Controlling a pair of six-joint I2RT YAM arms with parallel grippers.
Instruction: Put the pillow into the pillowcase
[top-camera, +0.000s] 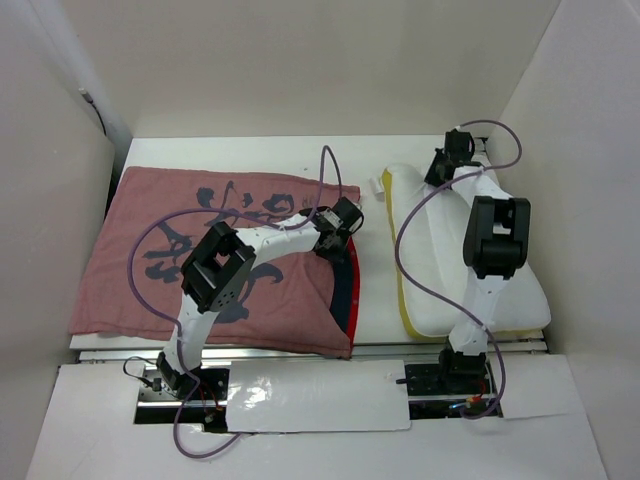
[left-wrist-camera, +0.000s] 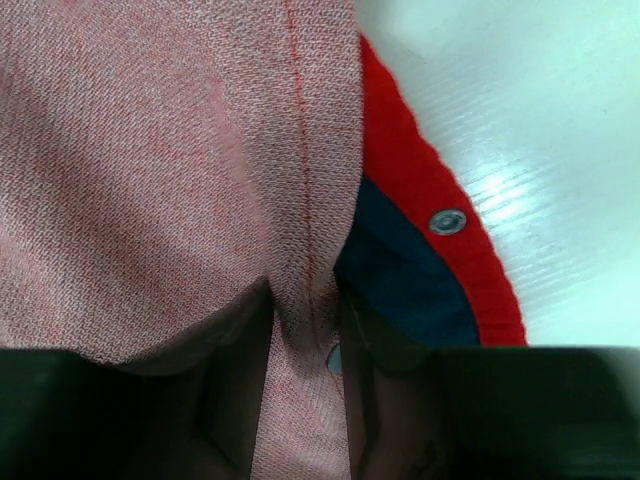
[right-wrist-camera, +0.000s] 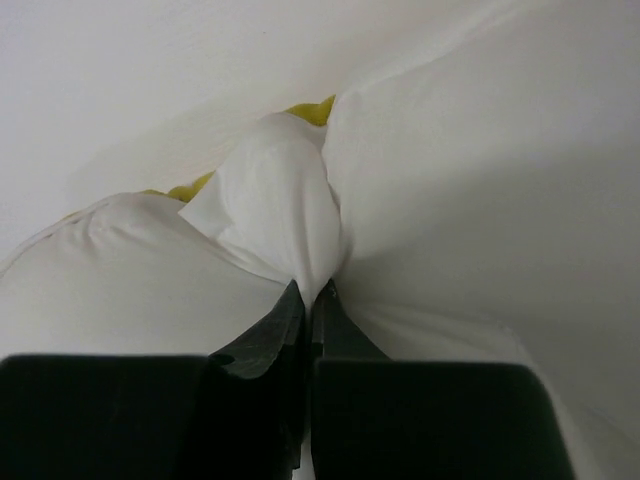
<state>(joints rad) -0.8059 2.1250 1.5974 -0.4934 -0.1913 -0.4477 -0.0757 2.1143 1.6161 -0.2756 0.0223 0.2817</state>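
Observation:
The pillowcase (top-camera: 200, 255) lies flat on the left, pink calligraphy face up, red and dark inner face showing at its open right edge. My left gripper (top-camera: 335, 232) is shut on that edge's top pink layer (left-wrist-camera: 305, 300), lifting it off the red layer (left-wrist-camera: 440, 250). The white pillow (top-camera: 440, 250) with yellow piping lies on the right. My right gripper (top-camera: 447, 163) is shut on a pinch of pillow fabric (right-wrist-camera: 290, 220) at its far end.
White enclosure walls stand at the back and both sides. A bare strip of white table (top-camera: 372, 240) separates pillowcase and pillow. A snap button (left-wrist-camera: 447, 221) sits on the red layer. The arm bases and a white sheet (top-camera: 310, 395) are at the near edge.

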